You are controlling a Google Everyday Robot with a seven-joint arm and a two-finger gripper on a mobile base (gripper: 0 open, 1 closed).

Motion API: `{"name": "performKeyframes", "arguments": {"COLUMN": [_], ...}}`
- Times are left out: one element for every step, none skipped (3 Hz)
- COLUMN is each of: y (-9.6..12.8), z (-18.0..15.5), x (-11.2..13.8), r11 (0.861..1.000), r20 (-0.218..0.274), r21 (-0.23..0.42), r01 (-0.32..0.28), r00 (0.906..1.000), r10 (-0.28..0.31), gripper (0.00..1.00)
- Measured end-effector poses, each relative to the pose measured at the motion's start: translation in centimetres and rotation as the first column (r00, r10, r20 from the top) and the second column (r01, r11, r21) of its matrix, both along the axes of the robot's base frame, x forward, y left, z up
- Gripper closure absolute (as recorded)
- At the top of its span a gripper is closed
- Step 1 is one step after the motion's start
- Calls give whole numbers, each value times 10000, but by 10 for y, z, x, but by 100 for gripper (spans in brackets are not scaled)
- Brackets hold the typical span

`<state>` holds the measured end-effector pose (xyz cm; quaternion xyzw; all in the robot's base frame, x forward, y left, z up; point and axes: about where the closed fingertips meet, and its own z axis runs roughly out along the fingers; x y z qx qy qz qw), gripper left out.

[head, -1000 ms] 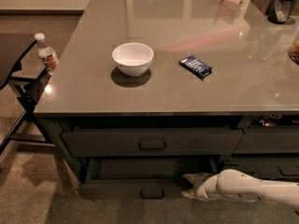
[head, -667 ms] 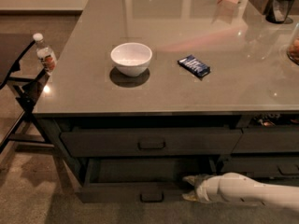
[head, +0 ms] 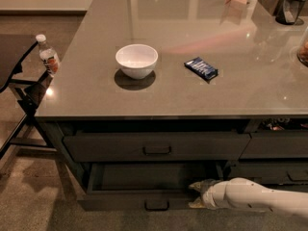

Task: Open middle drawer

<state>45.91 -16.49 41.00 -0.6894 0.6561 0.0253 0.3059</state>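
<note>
The middle drawer [head: 120, 200] stands pulled out below the upper drawer front, its plain dark inside [head: 154, 176] showing. Its small black loop handle [head: 157, 205] sits at the centre of the front. My gripper [head: 193, 195], on a white arm coming in from the lower right, is at the right end of the drawer's front edge. Its two fingers stand apart, one [head: 196, 186] above the other, by the front panel. It is well to the right of the handle.
The upper drawer [head: 157, 146] is closed above it. On the grey countertop [head: 86, 90] are a white bowl [head: 136, 60] and a blue snack packet [head: 201, 69]. A water bottle [head: 48, 57] stands on a dark chair [head: 19, 88] at left. More drawers [head: 274, 146] are at right.
The middle drawer has slid out a little further toward the camera, its handle now lower in the view. My gripper has barely moved.
</note>
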Motion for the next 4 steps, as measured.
{"name": "performKeyframes", "arguments": {"y": [0, 0, -8, -14], "z": [0, 0, -8, -15], "x": [0, 0, -16, -35], "r11": [10000, 10000, 9999, 9994], "r20": [0, -1, -24, 45], "r21": [0, 0, 99, 344], "r01": [0, -1, 66, 87], "r00": [10000, 10000, 10000, 10000], "r10": [0, 1, -66, -88], "gripper": [36, 35, 58, 81]}}
